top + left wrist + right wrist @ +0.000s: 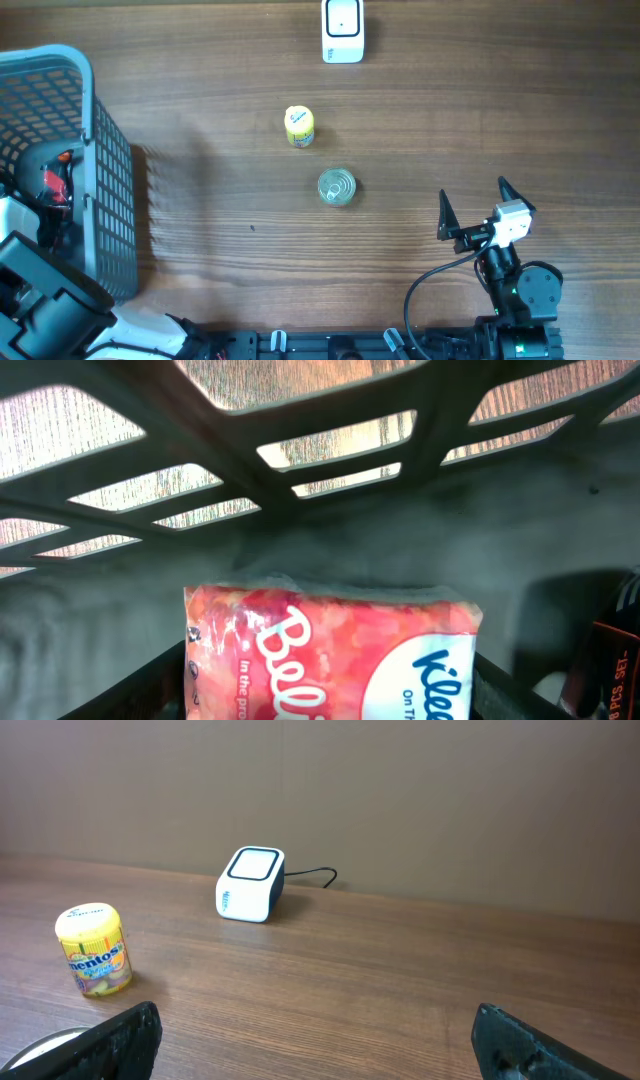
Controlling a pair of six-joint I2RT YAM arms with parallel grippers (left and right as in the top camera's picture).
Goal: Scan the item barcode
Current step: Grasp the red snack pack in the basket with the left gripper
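Observation:
A pink and white tissue pack (330,650) lies on the floor of the grey basket (108,190). My left gripper (330,695) is down inside the basket, a dark finger (140,685) against each side of the pack, but it is part open, not shut on it. The overhead view shows only the left arm reaching into the basket. The white barcode scanner (343,31) stands at the table's far edge, also in the right wrist view as scanner (250,883). My right gripper (472,195) rests open at the front right, with nothing between its fingers.
A yellow candy bottle (299,126) and a tin can (336,187) stand mid-table between the basket and the right arm. The basket's lattice wall (300,450) rises close ahead of the left wrist. A dark box (610,670) lies beside the pack.

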